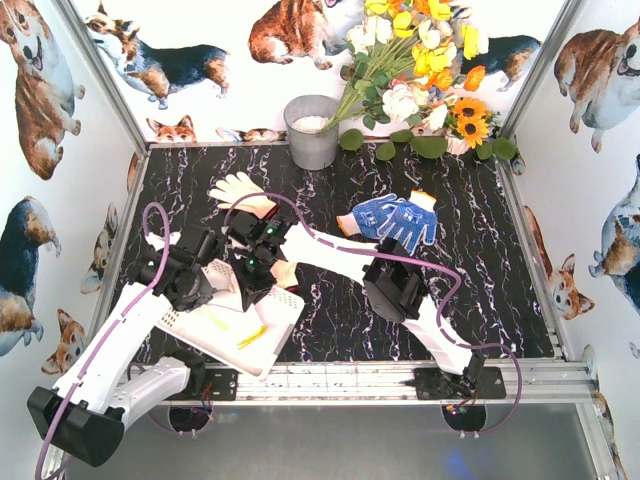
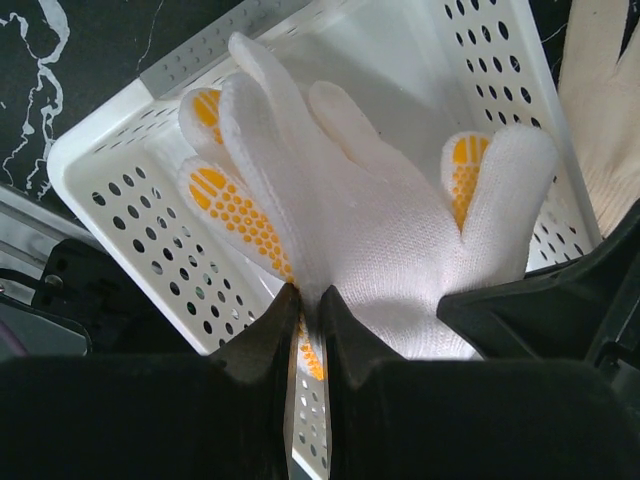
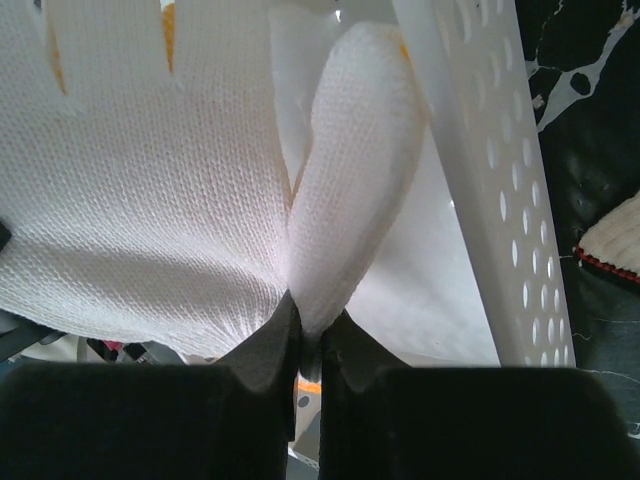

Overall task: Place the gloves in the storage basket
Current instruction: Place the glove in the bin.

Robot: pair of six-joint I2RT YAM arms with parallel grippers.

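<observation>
Pinching a white knit glove with yellow-orange grip dots (image 2: pixel 370 230) in closed fingers, left gripper (image 2: pixel 308 300) near its wrist, right gripper (image 3: pixel 310 335) on its thumb, seemingly to spread it over the shallow white perforated plastic basket (image 2: pixel 130 200) for a flat drop.

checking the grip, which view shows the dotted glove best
Left wrist: the white dotted glove shows nearly whole, fingers spread over the storage basket. Right wrist shows only a close patch and its thumb; top external mostly hides it under the arms.
</observation>
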